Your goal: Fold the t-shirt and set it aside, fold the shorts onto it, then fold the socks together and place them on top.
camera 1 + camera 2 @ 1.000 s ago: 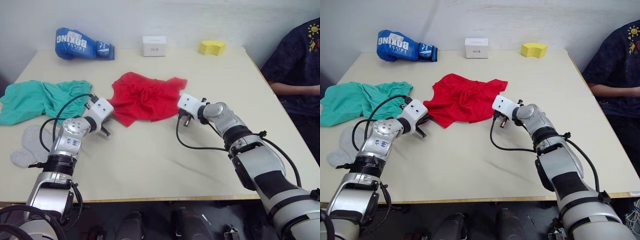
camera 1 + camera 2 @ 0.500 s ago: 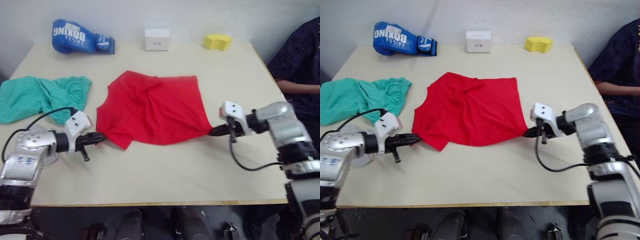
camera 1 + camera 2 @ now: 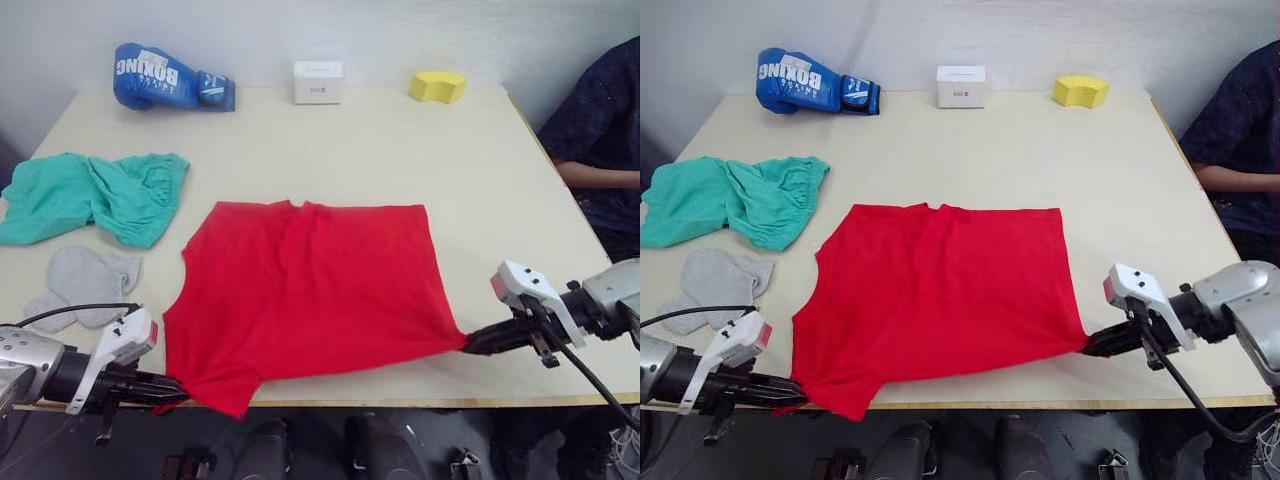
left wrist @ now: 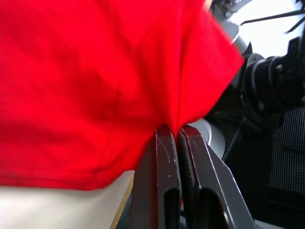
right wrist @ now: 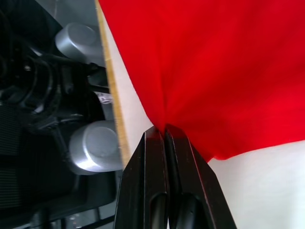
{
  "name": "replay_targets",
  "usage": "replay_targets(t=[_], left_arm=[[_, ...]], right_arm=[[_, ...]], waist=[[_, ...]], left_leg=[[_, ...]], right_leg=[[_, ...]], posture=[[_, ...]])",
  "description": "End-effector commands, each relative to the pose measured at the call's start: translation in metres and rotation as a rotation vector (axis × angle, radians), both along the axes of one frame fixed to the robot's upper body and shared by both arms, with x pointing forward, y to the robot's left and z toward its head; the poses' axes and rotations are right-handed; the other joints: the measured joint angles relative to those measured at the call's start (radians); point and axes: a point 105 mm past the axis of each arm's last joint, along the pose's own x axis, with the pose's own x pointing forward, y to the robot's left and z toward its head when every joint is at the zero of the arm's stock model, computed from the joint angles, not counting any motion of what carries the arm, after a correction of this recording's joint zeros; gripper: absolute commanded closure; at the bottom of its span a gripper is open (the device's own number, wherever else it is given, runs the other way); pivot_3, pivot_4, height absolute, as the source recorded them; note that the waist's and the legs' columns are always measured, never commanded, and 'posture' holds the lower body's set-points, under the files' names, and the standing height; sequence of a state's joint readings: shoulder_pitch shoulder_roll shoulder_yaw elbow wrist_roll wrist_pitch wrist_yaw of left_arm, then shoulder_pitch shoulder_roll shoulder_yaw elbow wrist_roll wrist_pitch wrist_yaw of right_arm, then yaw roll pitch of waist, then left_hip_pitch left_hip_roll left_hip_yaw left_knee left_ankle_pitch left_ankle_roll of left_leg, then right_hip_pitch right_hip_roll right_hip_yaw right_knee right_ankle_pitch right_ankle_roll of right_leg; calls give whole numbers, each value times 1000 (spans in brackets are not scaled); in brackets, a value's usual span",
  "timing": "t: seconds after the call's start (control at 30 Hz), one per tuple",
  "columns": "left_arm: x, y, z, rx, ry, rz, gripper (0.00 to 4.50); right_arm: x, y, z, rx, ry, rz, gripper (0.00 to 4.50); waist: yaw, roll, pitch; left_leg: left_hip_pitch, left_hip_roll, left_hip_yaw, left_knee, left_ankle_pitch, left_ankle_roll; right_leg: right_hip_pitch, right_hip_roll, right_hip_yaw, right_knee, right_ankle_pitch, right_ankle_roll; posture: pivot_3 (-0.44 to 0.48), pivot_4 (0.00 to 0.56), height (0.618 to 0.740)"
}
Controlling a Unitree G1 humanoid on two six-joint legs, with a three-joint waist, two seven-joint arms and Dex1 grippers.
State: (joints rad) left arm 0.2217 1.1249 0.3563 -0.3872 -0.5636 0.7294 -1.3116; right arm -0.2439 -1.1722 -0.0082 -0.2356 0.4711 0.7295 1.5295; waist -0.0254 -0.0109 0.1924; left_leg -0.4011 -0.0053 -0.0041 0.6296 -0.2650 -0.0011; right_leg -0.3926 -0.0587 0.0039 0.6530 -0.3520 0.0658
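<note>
- The left gripper (image 3: 790,392) has its two black fingers (image 4: 164,162) pinched tight on the near left corner of the bright red cloth t-shirt (image 3: 940,290).
- The right gripper (image 3: 1092,345) has its fingers (image 5: 157,167) pinched tight on the near right corner.
- I think they hold the two corners far apart so the shirt pulls flat and is ready to fold.
- The one red shirt lies spread in the middle of the pale wooden desk (image 3: 1120,180), its near edge at the desk's front edge.
- One pair of teal-green soft shorts (image 3: 735,195) lies bunched at the left.
- Two small light grey knit socks (image 3: 710,285) lie just in front of the shorts.
- At the back are one blue boxing glove (image 3: 815,85), one small white box (image 3: 961,86) and one yellow sponge (image 3: 1080,90).
</note>
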Motion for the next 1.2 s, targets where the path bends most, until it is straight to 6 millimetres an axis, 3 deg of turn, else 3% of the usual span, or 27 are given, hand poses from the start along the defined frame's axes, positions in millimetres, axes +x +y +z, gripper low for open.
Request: replay_targets(t=[0.03, 0.13, 0.23, 0.3, 0.37, 0.43, 0.5, 0.57, 0.6, 0.67, 0.77, 0.8, 0.87, 0.97, 1.0, 1.13, 1.2], left_arm=[[23, -6, 26, -63, -165, 0, 4500], [78, -4, 56, -53, -470, 86, 4500], [143, 2, 105, -23, -847, 259, 4500], [178, 10, 146, -7, -1077, 407, 4500], [200, 18, 213, -38, -1388, 591, 4500], [195, 16, 282, -65, -1681, 657, 4500], [170, 17, 351, -178, -1934, 749, 4500], [140, 14, 396, -253, -2116, 767, 4500], [130, 6, 404, -212, -2190, 694, 4500], [129, -20, 388, -70, -2231, 423, 4500], [149, -34, 333, 13, -2047, 162, 4500], [155, -35, 309, 12, -1935, 106, 4500], [161, -32, 242, 89, -1674, -36, 4500], [151, -22, 161, 195, -1331, -125, 4500], [145, -19, 139, 219, -1216, -132, 4500], [114, -15, 71, 348, -928, -178, 4500], [100, -17, 56, 363, -838, -163, 4500]], right_arm=[[18, -2, 19, 40, -162, -61, 4491], [58, -14, 49, 122, -407, -195, 4491], [91, -23, 99, 267, -632, -324, 4491], [107, -31, 135, 350, -784, -392, 4491], [126, -48, 201, 451, -1088, -551, 4491], [126, -69, 266, 571, -1354, -717, 4491], [107, -91, 320, 670, -1593, -850, 4491], [88, -101, 346, 676, -1758, -884, 4491], [85, -101, 348, 640, -1790, -858, 4491], [92, -98, 327, 515, -1761, -788, 4491], [111, -97, 270, 358, -1608, -709, 4491], [114, -98, 247, 315, -1551, -689, 4491], [121, -101, 181, 185, -1372, -656, 4491], [108, -96, 93, -55, -1157, -496, 4491], [100, -93, 74, -102, -1111, -444, 4491], [67, -82, 30, -121, -861, -372, 4491], [55, -81, 21, -134, -791, -349, 4491]], waist=[[2, 0, 0], [3, 1, 1], [8, 1, 2], [14, -1, 6], [13, -4, 8], [10, -9, 13], [10, -10, 14], [11, -11, 14], [13, -11, 14], [15, -9, 12], [21, -6, 5], [21, -5, 5], [18, -4, 7], [10, -4, 8], [9, -4, 9], [-2, -1, 11], [-4, -1, 13]], left_leg=[[0, 0, 0, 0, 0, 0], [-1, 0, 1, 1, 1, 1], [-2, -2, 2, 1, 4, 2], [-3, -2, 3, 4, 6, 1], [-5, -2, 4, 5, 7, 1], [-7, -2, 8, 6, 7, 1], [-21, -2, 12, 10, 12, -5], [-39, -2, 15, 16, 12, -6], [-40, -2, 17, 15, 11, -6], [-36, -2, 24, 15, 7, -2], [-20, 0, 39, 11, -4, 8], [-18, 0, 42, 13, -5, 11], [-22, 0, 49, 18, -8, 15], [-23, 0, 52, 22, -9, 17], [-24, 0, 52, 24, -9, 17], [-20, 1, 52, 28, -8, 18], [-3, 1, 53, 26, -11, 24]], right_leg=[[0, 0, 0, 0, 0, 0], [0, 0, -1, 0, 2, 2], [0, 0, -1, 0, 5, 4], [-1, 1, -1, 2, 7, 7], [-3, 3, 0, 2, 9, 9], [-7, 3, 2, 3, 10, 10], [-23, 3, 2, 8, 11, 13], [-39, 1, -1, 11, 12, 13], [-41, 0, -2, 9, 12, 13], [-40, -3, -8, 11, 12, 13], [-31, -8, -19, 12, 12, 13], [-28, -12, -24, 11, 12, 13], [-27, -17, -29, 7, 11, 13], [-28, -20, -29, 7, 12, 13], [-28, -20, -28, 8, 12, 13], [-25, -20, -26, 9, 13, 16], [-9, -20, -25, 7, 14, 16]], posture=[[0, 150, 740], [0, 150, 740], [0, 150, 740], [0, 150, 740], [0, 150, 740], [0, 150, 740], [0, 150, 740], [0, 150, 740], [0, 150, 740], [0, 150, 740], [0, 150, 740], [0, 150, 740], [0, 150, 740], [0, 150, 740], [0, 150, 740], [0, 150, 740], [0, 150, 740]])
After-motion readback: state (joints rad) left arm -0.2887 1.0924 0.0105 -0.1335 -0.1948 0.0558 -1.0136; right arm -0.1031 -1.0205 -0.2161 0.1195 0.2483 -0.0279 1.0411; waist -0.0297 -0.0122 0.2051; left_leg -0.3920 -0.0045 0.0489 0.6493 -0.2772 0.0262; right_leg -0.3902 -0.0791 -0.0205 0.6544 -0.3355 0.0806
